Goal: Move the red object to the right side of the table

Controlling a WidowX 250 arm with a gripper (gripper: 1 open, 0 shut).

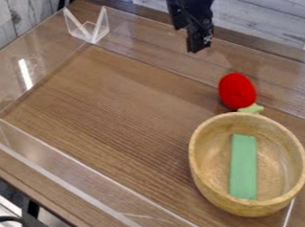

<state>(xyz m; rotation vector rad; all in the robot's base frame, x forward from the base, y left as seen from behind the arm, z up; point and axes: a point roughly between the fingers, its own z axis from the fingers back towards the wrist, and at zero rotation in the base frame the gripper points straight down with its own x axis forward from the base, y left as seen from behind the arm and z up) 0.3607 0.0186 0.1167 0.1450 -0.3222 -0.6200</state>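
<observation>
The red toy (238, 90) sits on the right of the counter (109, 98), just past the bowl (249, 165). The claw (201, 44) is spread, up at the far side, its top cut off.

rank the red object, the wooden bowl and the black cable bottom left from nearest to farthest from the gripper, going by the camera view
1. red object, right side, above the bowl
2. wooden bowl, lower right
3. black cable, bottom left corner
</observation>
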